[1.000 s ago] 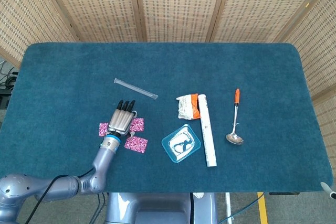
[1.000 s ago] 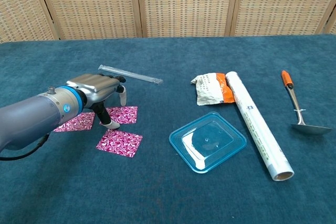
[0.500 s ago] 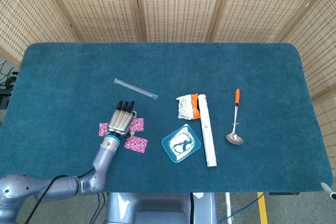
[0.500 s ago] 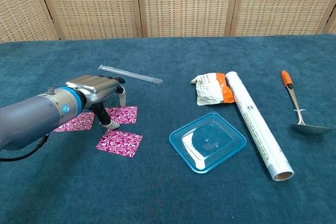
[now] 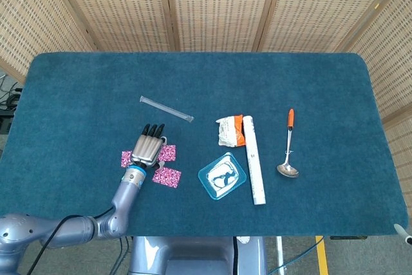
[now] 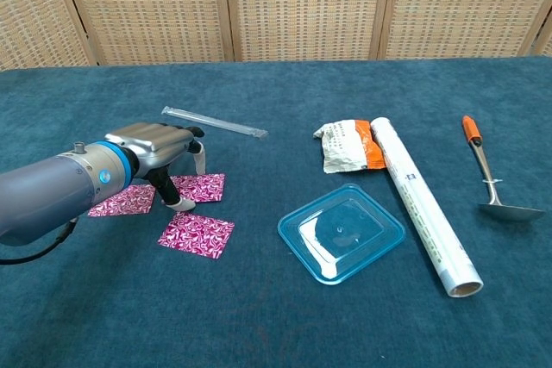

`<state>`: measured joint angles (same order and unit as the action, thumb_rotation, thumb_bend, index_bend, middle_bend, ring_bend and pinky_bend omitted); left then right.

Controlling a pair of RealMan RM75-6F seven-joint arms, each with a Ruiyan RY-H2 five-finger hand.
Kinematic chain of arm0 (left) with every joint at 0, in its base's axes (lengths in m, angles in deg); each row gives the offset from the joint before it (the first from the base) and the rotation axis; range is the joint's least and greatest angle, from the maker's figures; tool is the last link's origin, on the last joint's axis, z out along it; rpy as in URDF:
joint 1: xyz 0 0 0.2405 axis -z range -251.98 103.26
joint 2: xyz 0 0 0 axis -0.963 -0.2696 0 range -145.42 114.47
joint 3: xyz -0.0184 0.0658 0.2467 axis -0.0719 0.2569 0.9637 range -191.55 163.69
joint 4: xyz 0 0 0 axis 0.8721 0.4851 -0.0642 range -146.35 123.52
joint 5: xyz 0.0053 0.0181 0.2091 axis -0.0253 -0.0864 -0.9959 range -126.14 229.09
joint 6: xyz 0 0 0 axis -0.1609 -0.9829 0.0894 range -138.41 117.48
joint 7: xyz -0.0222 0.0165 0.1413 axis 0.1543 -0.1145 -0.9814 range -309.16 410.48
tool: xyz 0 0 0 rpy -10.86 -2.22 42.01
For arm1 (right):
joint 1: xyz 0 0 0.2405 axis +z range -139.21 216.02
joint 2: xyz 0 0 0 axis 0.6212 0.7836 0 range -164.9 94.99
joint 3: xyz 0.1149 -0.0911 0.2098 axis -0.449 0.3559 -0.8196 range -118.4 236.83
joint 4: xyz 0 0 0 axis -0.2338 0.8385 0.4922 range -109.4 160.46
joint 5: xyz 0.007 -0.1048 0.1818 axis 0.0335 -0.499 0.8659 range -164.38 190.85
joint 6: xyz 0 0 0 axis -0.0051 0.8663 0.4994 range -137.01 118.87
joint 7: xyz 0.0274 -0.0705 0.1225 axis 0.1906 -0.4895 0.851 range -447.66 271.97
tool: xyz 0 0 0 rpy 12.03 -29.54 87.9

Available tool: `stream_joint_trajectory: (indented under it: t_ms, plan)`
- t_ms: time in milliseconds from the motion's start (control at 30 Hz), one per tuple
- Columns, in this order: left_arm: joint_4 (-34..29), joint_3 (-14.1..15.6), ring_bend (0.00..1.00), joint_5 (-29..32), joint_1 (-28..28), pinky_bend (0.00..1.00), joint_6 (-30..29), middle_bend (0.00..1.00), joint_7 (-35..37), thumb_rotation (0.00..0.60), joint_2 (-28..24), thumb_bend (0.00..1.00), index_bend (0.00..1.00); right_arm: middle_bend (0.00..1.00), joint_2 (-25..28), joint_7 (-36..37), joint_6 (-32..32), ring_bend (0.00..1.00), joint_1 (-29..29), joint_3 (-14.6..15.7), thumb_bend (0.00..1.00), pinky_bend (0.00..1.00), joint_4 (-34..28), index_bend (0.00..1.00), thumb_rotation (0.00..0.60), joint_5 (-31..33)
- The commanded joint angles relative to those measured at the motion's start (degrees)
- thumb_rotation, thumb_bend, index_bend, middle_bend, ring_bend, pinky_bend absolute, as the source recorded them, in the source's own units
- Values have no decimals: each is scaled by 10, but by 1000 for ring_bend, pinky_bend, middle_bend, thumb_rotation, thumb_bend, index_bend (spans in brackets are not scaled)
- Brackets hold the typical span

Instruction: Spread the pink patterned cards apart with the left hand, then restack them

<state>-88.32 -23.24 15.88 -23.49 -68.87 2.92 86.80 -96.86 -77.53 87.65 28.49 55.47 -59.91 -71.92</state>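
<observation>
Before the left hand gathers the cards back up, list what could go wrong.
1. The left hand stands on fingertips among three spread pink patterned cards; flat cards on the soft blue table cloth may resist sliding and snag or curl.
2. The left card lies partly hidden under the hand, so it could get missed.
3. A wide sweep might reach the clear straw sleeve just beyond.

Bare cloth lies around the cards (blue lid sits rightward).
</observation>
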Motion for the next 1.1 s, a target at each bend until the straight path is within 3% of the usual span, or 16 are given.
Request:
stream_joint_trajectory:
  t_ms: [33, 400, 733, 1100]
  plan:
    - [-4, 0, 0, -3, 0, 0, -1, 0, 2, 532, -3, 295, 394, 245, 0, 0, 1, 7, 0, 0, 2, 0, -1, 181, 600, 0]
    - [-50, 8, 0, -38, -9, 0, -16, 0, 15, 530, -35, 296, 393, 245, 1, -2, 0, 7, 1, 0, 2, 0, -2, 181, 600, -3]
    - [-116, 49, 0, -94, -28, 0, -26, 0, 23, 531, -59, 292, 393, 245, 1, -3, 1, 7, 2, 0, 2, 0, -5, 180, 600, -6]
    - [-147, 72, 0, -120, -37, 0, -29, 0, 20, 530, -65, 286, 393, 245, 0, -3, 4, 7, 0, 1, 2, 0, -4, 181, 600, -9]
